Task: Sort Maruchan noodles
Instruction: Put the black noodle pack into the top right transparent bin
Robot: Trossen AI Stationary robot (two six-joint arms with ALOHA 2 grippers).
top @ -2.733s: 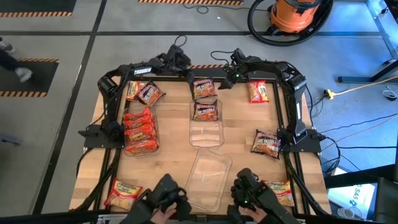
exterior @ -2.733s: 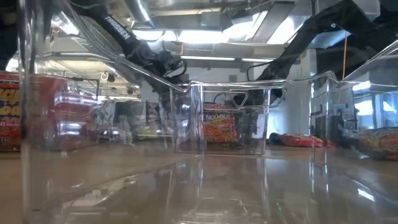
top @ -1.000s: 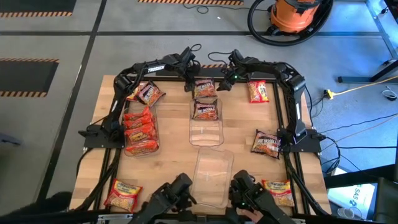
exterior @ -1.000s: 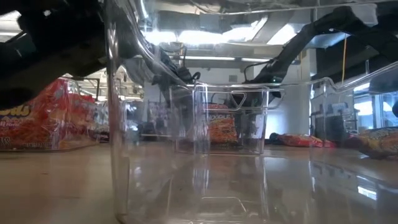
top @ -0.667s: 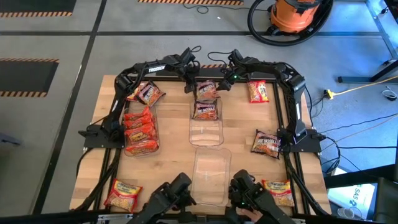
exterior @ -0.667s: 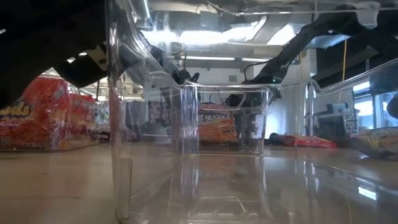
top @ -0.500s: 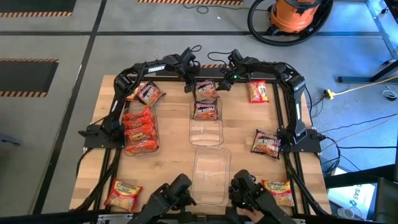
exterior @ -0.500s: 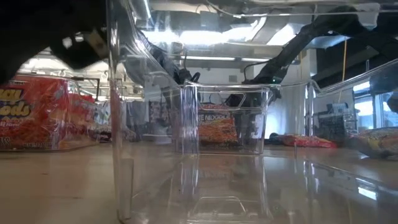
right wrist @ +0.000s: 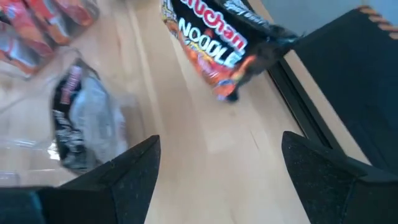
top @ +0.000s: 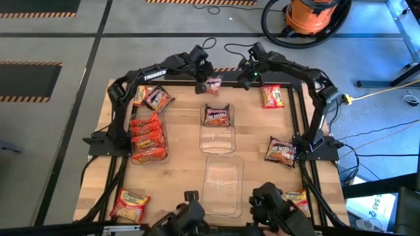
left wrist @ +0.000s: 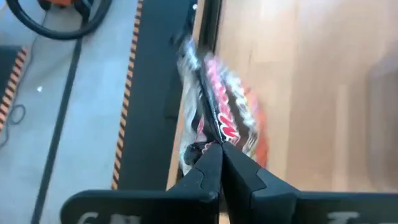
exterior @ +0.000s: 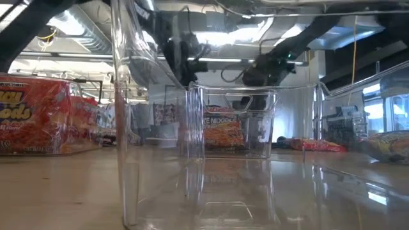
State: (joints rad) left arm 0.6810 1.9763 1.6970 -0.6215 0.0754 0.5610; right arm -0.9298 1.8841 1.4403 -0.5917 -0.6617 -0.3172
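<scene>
left gripper: shut tight on a dark packet, which is held up off the table at the far edge; in the left wrist view the fingers are pinched on one end of it and the rest is seen edge-on.
right gripper: jaws spread wide, nothing in them, rising just beside the held packet at the far edge.
middle bin: clear, one dark packet is lying at its far end, the rest is bare.
left bin: packed with orange-red packets, stacked in a row.
near bin: clear, sits just in front of the middle bin; no packets can be made out in it.
loose packets, far left: two are piled together beside the left arm's base.
loose packets, right: a red-and-yellow one is near the right gripper, a dark one is by the right edge.
loose packets, near corners: one at the left, one at the right.
in the way: the low view is mostly blocked by the near bin's wall; the middle bin's packet is only seen through plastic.
table: light wood, framed by black rails.
off the table: an orange vacuum and a hose are parked on the floor beyond the far edge.
</scene>
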